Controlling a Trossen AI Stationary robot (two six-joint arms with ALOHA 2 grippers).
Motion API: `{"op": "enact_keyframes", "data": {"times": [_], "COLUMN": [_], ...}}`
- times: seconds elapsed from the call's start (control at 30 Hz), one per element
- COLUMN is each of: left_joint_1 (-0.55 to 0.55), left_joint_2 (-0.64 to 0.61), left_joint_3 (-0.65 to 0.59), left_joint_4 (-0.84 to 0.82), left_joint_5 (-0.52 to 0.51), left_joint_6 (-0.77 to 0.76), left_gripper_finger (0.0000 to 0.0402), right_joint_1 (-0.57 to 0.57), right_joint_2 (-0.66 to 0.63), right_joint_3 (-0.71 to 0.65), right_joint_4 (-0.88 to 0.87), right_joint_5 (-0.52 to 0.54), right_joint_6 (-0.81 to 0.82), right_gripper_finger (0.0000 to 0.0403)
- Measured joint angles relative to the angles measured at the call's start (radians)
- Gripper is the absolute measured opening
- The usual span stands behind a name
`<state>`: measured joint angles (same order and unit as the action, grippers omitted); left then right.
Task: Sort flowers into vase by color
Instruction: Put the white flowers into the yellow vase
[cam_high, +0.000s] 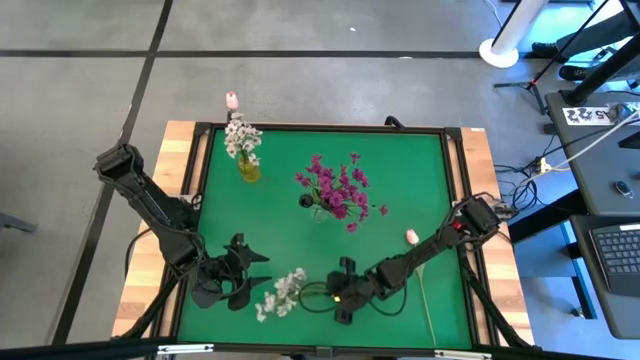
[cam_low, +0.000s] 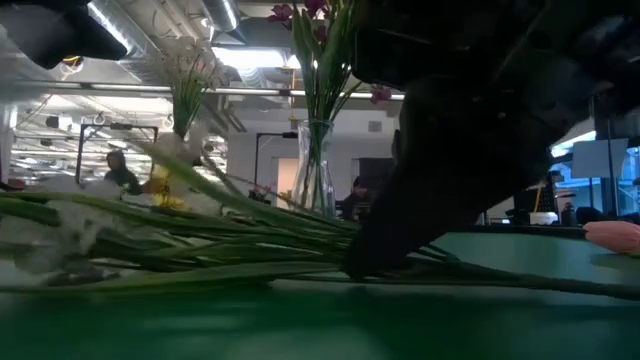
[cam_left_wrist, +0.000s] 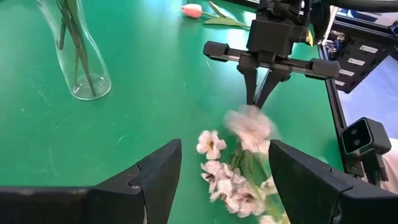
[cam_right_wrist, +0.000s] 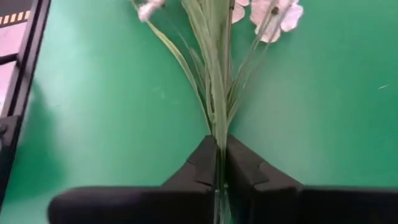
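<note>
A spray of white flowers (cam_high: 283, 295) lies on the green mat near the front edge, its blossoms (cam_left_wrist: 236, 180) below and to the right of the open fingers of my left gripper (cam_high: 235, 275). My right gripper (cam_right_wrist: 219, 146) is shut on the spray's green stems, to the right of the blossoms. A yellow vase (cam_high: 247, 168) at the far left holds white flowers. A clear vase (cam_high: 318, 208) at mid-mat holds magenta flowers (cam_high: 338, 188). One pink tulip (cam_high: 412, 237) lies on the mat at the right, another (cam_high: 232, 100) beyond the mat's far edge. My right gripper pinches the bundle of thin green stems (cam_right_wrist: 217, 127) between its two fingers, at the end away from the blossoms. The fingers slant down from the table's right side and lie along the stems. The spray rests on the mat (cam_low: 200, 250).
The clear vase (cam_left_wrist: 78, 56) stands on the far side of both grippers. The tulip's long stem (cam_high: 427, 300) runs toward the front edge under my right arm. A raised dark frame (cam_high: 460, 180) borders the mat.
</note>
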<state>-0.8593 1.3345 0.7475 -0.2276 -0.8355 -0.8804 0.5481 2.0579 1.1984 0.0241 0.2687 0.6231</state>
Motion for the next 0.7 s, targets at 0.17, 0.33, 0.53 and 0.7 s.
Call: {"op": "enact_keyframes", "data": {"times": [0.17, 0.33, 0.53, 0.7], "left_joint_1": [0.0, -0.026, -0.102, -0.165], "left_joint_2": [-0.037, -0.105, -0.127, -0.126], "left_joint_3": [0.0, 0.068, 0.179, 0.256], "left_joint_4": [0.003, 0.017, 0.024, 0.015], "left_joint_5": [-0.01, -0.063, -0.251, -0.339], "left_joint_6": [0.019, 0.149, 0.431, 0.554], "left_gripper_finger": [0.0235, 0.0235, 0.0235, 0.0235], "right_joint_1": [0.0, 0.002, 0.017, 0.045], "right_joint_2": [-0.043, -0.149, -0.283, -0.363], "right_joint_3": [0.0, 0.0, 0.001, 0.001], "right_joint_4": [-0.003, -0.004, 0.006, 0.01], "right_joint_5": [0.016, 0.075, 0.174, 0.266], "right_joint_6": [-0.027, -0.104, -0.202, -0.275], "right_gripper_finger": [0.0021, 0.001, 0.0008, 0.001]}}
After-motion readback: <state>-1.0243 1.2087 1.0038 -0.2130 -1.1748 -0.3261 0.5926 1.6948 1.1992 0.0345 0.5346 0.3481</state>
